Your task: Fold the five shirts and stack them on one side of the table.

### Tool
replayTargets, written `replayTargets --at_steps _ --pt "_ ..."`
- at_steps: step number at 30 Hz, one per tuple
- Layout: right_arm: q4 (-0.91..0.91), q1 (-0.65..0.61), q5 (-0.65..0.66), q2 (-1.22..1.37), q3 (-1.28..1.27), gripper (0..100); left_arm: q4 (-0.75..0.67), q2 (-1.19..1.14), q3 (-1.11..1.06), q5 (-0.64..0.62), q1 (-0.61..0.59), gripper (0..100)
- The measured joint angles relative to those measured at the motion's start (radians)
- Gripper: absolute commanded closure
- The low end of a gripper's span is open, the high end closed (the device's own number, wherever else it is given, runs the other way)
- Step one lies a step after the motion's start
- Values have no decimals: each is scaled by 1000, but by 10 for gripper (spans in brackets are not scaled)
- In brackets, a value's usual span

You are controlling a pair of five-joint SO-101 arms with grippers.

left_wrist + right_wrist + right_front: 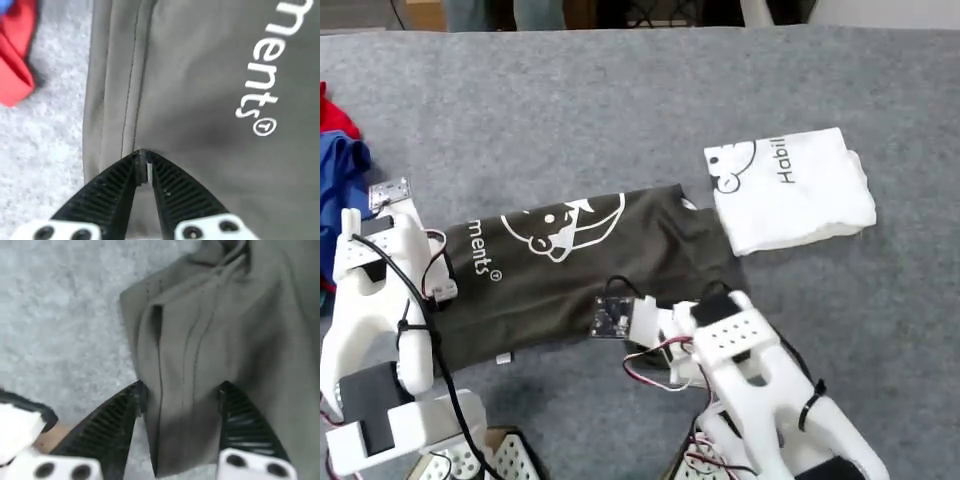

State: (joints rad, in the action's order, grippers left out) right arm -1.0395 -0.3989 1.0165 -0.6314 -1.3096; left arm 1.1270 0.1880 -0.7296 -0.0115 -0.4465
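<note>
Ribbed fingers (110, 420) of the right gripper (181, 386) straddle the creased shirt (250, 315), perhaps touching.

Folded shirt (790, 195) lies right of spread shirt (570, 270); bunched cloth (340, 165), perhaps shirts, left

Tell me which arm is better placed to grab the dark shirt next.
Right, probably: the right gripper stands open astride a bunched edge of the dark shirt; the left gripper is shut on it.

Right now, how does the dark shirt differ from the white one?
The dark shirt lies long and only partly folded; the white shirt is a compact folded square. The left gripper and right gripper are at the dark shirt; neither touches the white shirt. Both bear a cartoon print.
</note>
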Motion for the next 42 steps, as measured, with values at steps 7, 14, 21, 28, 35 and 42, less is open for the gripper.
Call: replayTargets --at_steps 7,14,21,28,35,42 --pt "75 0 0 -3 -49 858 -8 0 -9 0 0 971" --pt "120 5 0 -6 -46 985 -9 0 -32 0 -2 971" --pt "-6 86 0 11 74 985 -9 0 -32 0 -6 971" --pt "-287 104 0 31 474 985 -55 0 -60 0 -6 971" --pt "-313 104 0 310 724 984 -144 17 -147 0 -6 971" --pt "-313 104 66 614 984 983 -149 17 -152 0 -6 971"
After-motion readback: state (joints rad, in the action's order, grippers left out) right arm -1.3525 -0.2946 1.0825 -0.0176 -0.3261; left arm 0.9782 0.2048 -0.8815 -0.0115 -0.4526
